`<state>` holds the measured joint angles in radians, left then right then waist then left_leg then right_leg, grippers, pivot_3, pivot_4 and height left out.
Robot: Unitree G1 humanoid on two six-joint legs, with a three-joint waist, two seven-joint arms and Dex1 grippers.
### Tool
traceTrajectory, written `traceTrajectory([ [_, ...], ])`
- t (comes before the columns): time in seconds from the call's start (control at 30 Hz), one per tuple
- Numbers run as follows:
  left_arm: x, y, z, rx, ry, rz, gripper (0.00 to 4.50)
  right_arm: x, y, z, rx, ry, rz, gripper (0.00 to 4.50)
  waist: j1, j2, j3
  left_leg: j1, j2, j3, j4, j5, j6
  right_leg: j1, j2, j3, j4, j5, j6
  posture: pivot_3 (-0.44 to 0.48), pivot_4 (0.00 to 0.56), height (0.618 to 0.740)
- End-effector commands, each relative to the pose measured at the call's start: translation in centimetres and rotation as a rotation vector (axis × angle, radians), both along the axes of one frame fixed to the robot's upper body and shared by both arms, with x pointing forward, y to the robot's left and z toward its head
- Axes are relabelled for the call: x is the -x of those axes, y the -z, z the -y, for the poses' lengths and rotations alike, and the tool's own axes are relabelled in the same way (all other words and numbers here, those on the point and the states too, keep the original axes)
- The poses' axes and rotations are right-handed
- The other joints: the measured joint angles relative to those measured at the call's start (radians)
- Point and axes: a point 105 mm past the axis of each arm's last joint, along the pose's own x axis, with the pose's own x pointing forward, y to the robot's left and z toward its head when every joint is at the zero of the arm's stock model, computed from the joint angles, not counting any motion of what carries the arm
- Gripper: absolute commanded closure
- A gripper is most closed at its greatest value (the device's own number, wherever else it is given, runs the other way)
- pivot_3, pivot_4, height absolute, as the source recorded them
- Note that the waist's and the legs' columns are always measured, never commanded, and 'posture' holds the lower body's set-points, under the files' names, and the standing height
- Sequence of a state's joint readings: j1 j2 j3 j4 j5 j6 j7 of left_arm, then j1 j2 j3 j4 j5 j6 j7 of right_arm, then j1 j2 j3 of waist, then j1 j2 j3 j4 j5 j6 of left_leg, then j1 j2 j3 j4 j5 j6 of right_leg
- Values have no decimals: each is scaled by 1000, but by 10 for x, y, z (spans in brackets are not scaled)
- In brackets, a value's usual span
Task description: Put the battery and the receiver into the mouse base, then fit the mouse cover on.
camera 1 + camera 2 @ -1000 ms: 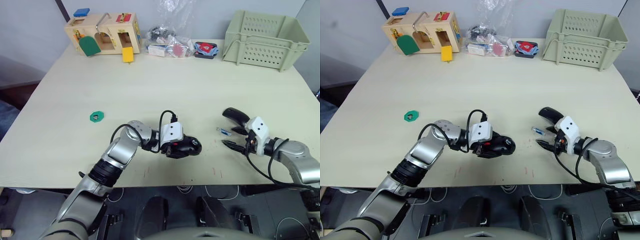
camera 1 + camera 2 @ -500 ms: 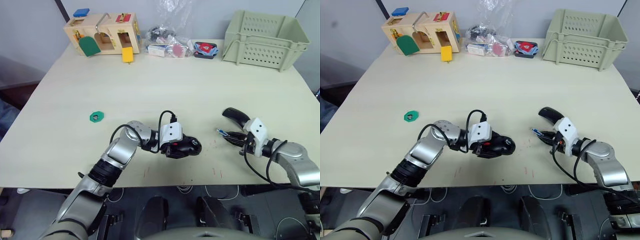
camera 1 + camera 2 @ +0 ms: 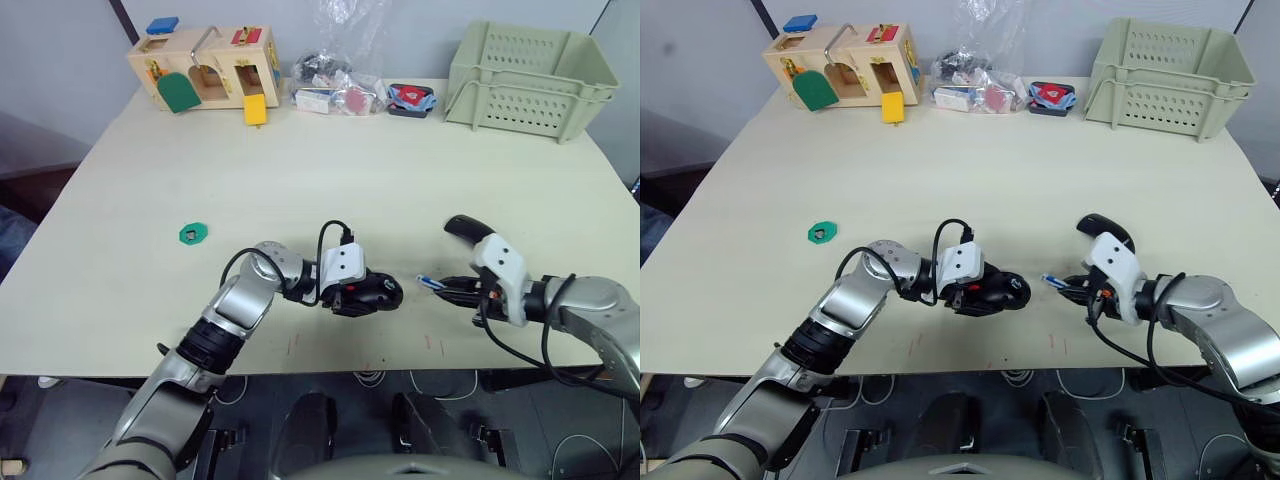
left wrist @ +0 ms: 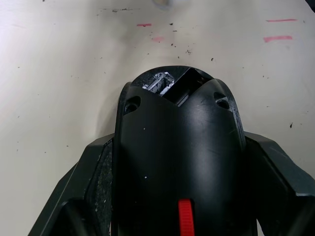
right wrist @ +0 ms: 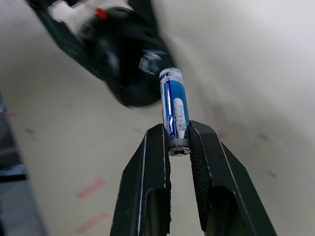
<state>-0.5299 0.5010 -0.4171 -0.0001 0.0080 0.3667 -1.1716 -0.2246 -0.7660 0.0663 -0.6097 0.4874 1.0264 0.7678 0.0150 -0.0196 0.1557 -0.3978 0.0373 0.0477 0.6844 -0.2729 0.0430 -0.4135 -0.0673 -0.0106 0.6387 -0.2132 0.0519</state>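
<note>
Left gripper (image 3: 372,295): clamped on the mouse base (image 4: 179,162), one black finger along each flank, near the front edge of the table (image 3: 400,170) at its middle.
Mouse base: resting on the table, its open inside with a red patch showing; the free end points right, toward the battery.
Right gripper (image 5: 177,142): closed on the battery (image 5: 174,109), pinching it by one end.
Battery: sticks out from the fingertips toward the left, raised off the table, its free tip near the base's right end but apart from it.
Mouse cover (image 3: 468,232): lies on the table just behind the right gripper, untouched.
Green hexagonal piece (image 3: 193,233): well to the left, alone.
Crate (image 3: 530,75): far right corner.
Wooden box (image 3: 205,65): far left.
</note>
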Motion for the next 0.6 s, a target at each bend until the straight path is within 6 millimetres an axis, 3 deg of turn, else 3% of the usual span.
traceTrajectory([
  [0.03,5,6,3,-20,-5,-9,1468,3,-5,-12,25,8,-26,4452,1,0,0,0,0,0,0,0,0,0,0,0,0,0,0,0,150,740],
  [0.6,6,9,4,-45,-26,-15,1468,4,11,-36,131,99,-194,4452,0,0,0,-1,0,-1,0,0,0,0,-1,-1,-1,0,0,0,150,740],
])
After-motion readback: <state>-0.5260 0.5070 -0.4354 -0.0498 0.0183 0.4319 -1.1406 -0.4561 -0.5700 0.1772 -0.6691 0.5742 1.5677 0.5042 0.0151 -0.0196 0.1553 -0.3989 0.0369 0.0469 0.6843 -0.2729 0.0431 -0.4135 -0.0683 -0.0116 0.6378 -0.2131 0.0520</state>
